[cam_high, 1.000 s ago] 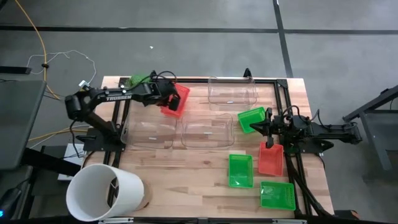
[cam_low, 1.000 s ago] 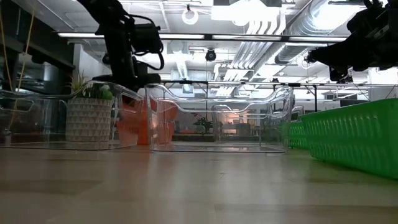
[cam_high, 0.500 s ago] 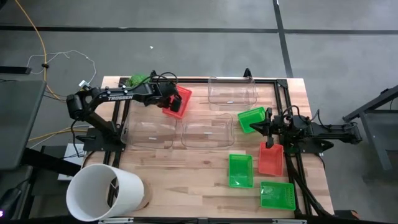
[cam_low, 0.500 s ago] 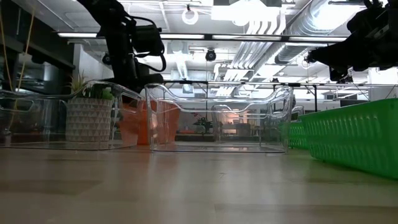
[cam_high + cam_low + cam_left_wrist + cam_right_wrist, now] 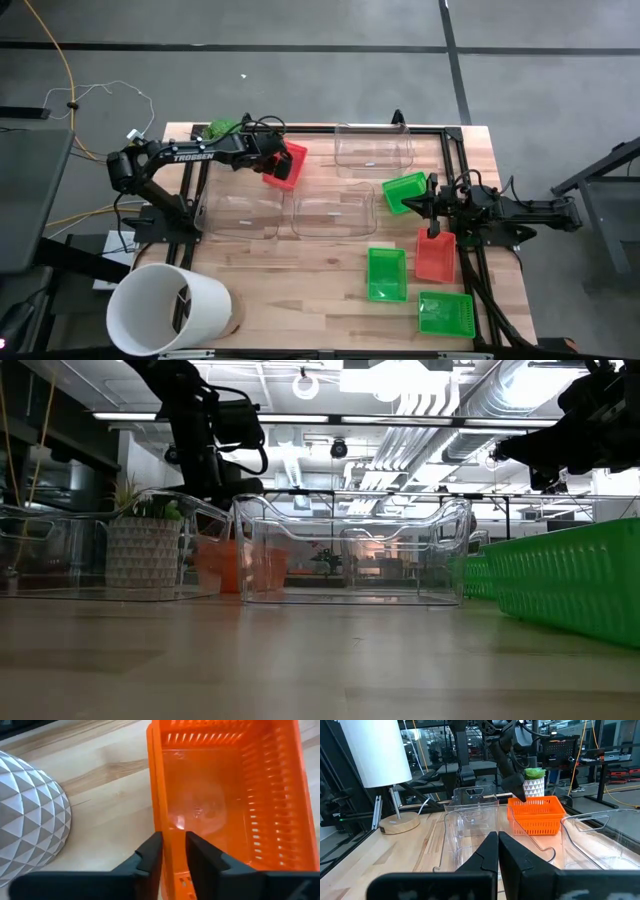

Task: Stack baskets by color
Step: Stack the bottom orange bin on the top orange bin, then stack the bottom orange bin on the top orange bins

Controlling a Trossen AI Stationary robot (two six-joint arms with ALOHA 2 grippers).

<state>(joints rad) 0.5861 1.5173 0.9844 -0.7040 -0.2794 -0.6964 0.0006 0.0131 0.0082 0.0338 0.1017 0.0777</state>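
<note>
Red basket (image 5: 225, 795) wall between left hand (image 5: 173, 851) fingers

Grey concrete floor (image 5: 300, 80) surrounds the wooden table (image 5: 300, 290), a yellow cable (image 5: 62, 70) trailing at ten o'clock. Overhead, ducts (image 5: 450, 400) and strip lights (image 5: 300, 417) (an industrial ceiling); desks (image 5: 600, 755) beyond.

Even, bright overhead light; ceiling strip lights (image 5: 300, 418) glare in the low view. Soft, short shadows on the tabletop (image 5: 300, 270). Near tabletop blurred in low view. Red basket (image 5: 225, 795) shows a glossy highlight; wrist fingers soft-focus.
</note>
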